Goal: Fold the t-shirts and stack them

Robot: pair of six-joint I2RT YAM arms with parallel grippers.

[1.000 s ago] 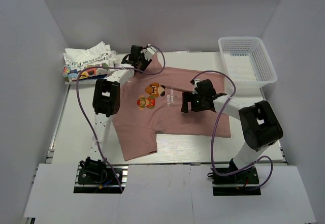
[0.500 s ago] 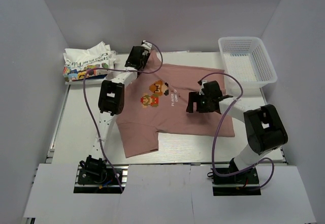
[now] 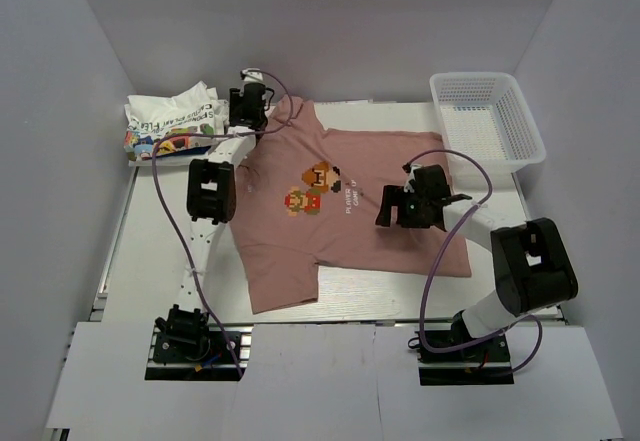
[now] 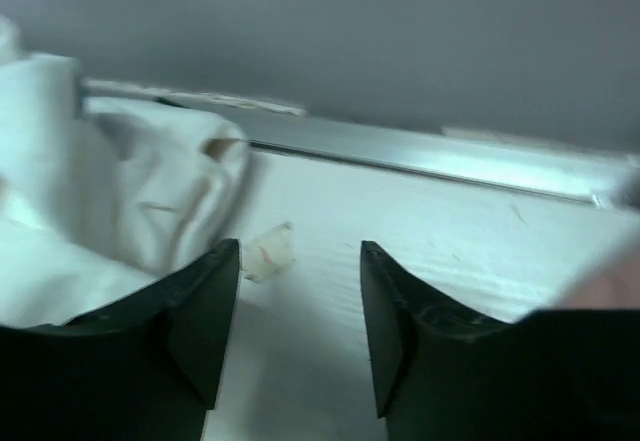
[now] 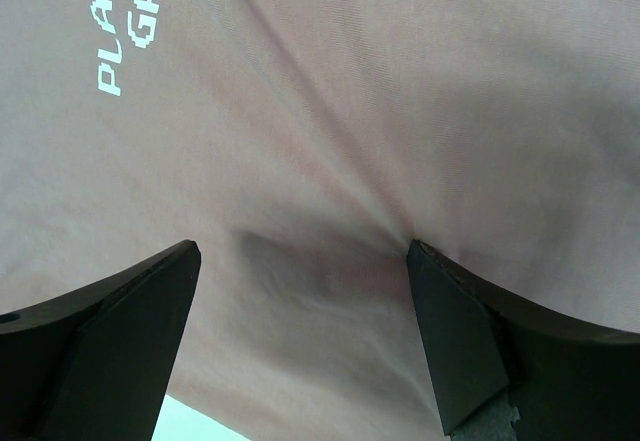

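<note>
The dusty-pink t-shirt lies spread face up on the table, its pixel print near the middle. Its cloth fills the right wrist view, with white text at the top left. My right gripper is open, and its fingertips press on the pink cloth, where wrinkles gather. My left gripper is at the back, by the pink shirt's far left corner. It is open and empty over bare table. The white t-shirt lies crumpled at the back left and also shows in the left wrist view.
A white mesh basket stands at the back right. A small pale scrap lies on the table between the left fingers. The table's back rail and grey walls close in behind and on both sides.
The pink shirt has slid right and turned a little. My right gripper moved right with it. My left gripper moved left and back toward the white shirt.
</note>
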